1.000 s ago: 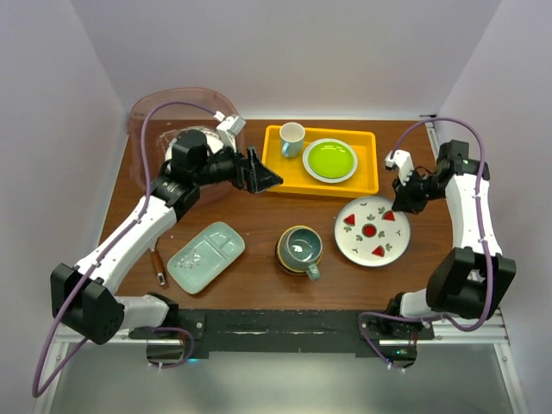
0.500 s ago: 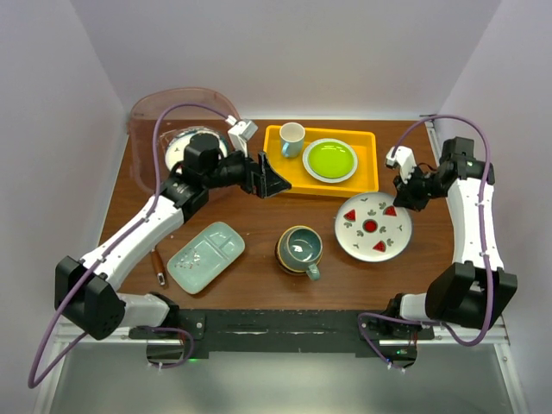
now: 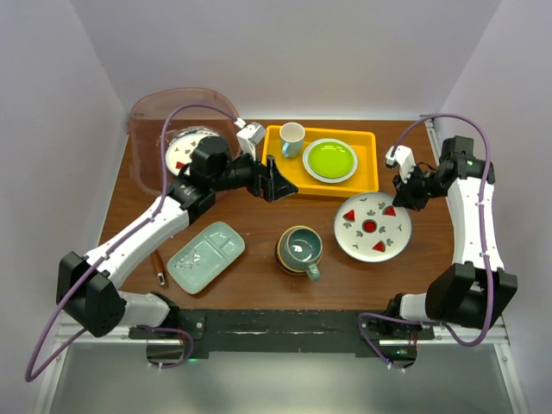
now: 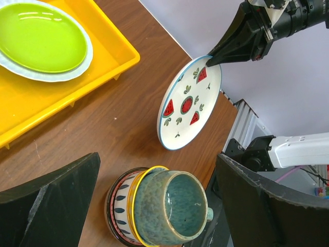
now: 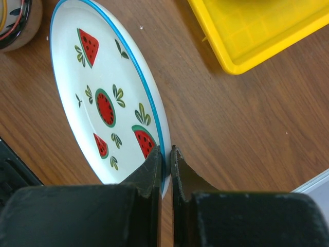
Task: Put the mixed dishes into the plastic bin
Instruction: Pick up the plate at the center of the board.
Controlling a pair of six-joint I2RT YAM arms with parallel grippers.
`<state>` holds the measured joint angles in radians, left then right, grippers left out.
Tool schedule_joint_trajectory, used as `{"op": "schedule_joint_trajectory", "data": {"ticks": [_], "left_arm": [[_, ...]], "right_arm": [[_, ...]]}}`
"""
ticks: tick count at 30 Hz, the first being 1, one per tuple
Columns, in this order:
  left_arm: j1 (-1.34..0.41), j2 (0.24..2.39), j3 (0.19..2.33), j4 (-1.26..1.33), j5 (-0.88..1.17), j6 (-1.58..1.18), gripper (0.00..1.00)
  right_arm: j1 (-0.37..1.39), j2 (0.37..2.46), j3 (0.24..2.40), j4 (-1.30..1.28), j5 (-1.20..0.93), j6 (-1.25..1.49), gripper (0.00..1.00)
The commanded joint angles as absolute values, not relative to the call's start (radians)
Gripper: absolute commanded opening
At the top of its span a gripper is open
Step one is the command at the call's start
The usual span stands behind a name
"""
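The white watermelon plate (image 3: 371,226) lies right of centre; in the left wrist view (image 4: 189,105) its far edge looks raised. My right gripper (image 3: 404,197) is shut on that plate's rim (image 5: 165,159). A teal mug (image 3: 300,247) sits in stacked striped bowls (image 4: 115,206) at centre front. A pale green divided tray (image 3: 205,256) lies front left. The translucent plastic bin (image 3: 145,121) stands at the back left with a red-marked white plate (image 3: 185,147) inside. My left gripper (image 3: 278,181) is open and empty above the table, the mug at the bottom of its view.
A yellow tray (image 3: 285,177) at the back centre holds a lime-green plate (image 3: 329,159) and a small white cup (image 3: 291,138). A brown-handled utensil (image 3: 158,263) lies left of the divided tray. The table's right edge is close behind the right arm.
My left arm has shifted slightly right and still hangs by the yellow tray's front left corner. The right gripper has shifted the watermelon plate slightly back.
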<state>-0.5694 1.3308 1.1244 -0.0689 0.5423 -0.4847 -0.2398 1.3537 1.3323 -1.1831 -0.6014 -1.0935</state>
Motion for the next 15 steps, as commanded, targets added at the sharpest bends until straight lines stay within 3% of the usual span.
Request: {"op": "schedule_joint_trajectory", "data": {"ticks": [1, 15], "left_arm": [[-0.587, 1.335, 1.147, -0.015, 0.52, -0.446, 1.0], [-0.63, 1.351, 1.147, 0.028, 0.479, -0.408, 1.0]], "right_arm": [[-0.23, 1.302, 1.401, -1.196, -0.698, -1.089, 0.0], [-0.218, 1.298, 1.425, -1.212, -0.706, -1.092, 0.0]]}}
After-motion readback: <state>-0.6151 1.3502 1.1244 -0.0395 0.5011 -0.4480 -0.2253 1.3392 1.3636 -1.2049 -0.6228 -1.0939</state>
